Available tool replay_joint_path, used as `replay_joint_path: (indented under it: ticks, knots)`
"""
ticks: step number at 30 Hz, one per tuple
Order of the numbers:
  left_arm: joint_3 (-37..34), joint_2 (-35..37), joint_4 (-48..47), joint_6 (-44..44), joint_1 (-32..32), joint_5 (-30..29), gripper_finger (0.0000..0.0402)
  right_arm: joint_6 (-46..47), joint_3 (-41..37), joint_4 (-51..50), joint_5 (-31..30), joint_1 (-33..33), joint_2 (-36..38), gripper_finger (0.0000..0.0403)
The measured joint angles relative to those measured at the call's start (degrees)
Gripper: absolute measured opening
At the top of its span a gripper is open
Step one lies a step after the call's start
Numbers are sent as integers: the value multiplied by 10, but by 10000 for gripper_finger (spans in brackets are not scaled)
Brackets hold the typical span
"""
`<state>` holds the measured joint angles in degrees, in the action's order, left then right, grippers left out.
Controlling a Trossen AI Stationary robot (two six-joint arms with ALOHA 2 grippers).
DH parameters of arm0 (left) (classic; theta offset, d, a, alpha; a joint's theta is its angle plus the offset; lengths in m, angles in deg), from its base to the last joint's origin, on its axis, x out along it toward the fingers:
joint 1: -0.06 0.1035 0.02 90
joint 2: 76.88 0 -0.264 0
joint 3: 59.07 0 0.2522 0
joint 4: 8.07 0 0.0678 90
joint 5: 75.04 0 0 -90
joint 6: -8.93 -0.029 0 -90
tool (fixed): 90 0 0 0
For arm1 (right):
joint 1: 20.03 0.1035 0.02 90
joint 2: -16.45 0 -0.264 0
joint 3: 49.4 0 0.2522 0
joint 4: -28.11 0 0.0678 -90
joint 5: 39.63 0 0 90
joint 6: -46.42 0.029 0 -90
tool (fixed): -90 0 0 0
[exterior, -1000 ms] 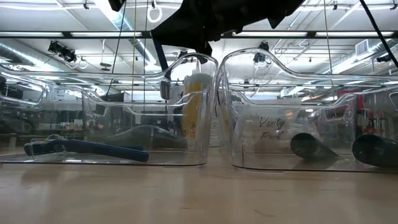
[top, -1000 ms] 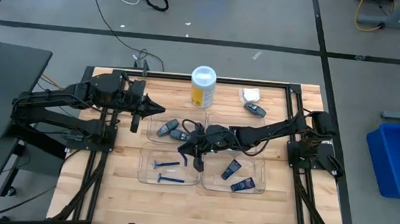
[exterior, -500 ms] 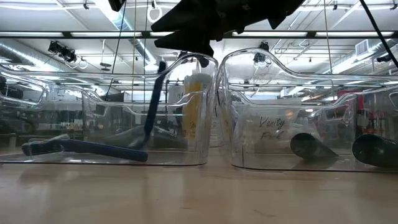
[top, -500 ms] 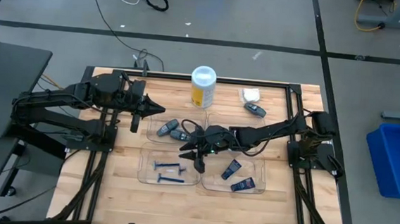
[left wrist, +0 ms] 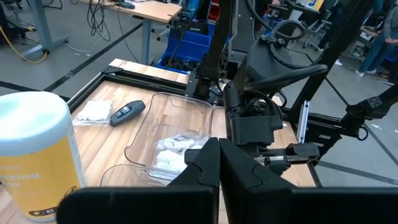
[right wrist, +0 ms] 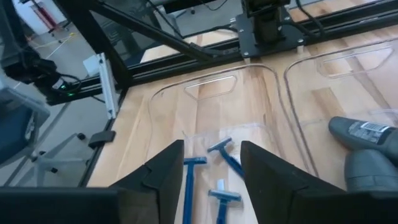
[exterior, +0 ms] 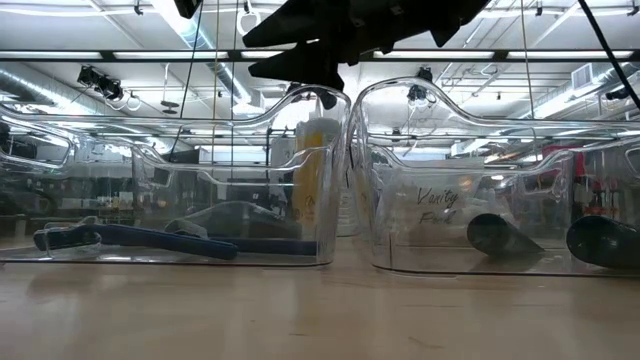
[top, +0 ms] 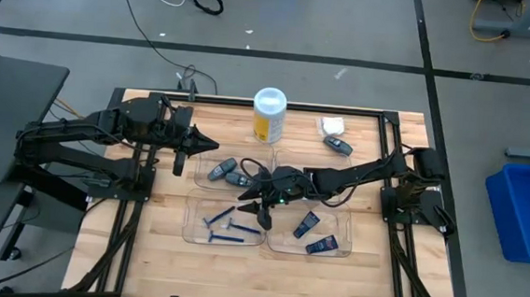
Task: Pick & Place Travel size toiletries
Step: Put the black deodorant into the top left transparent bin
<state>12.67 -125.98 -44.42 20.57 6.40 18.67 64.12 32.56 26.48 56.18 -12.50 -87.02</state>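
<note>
Your right gripper (top: 255, 210) hangs released, fingers spread, over the near-left clear tray (top: 190, 232) where three blue razors (top: 225, 224) lie, while your left gripper (top: 211, 146), fingers pressed together, waits beside the far-left tray.

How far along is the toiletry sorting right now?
Done: three thin blue disposable razors lie in a clear plastic tray; dark blue flat tubes and grey oval sticks are also in trays. In hand: nothing; the right tool hangs open over the razors. Left: a grey stick and white crinkly packet on the table. Left tool waits shut.
</note>
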Motion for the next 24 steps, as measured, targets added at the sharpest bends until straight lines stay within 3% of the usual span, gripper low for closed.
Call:
replay_joint_path:
  ticks: [12,18,24]
  knots:
    - [0,0,0,-13,0,2,4,-48,0,-47,2,-12,64,109]
    - [0,0,0,-14,0,-3,5,-77,0,-128,-57,-29,118,78]
    - [0,0,0,-26,0,-6,7,-96,0,-193,-77,-56,166,61]
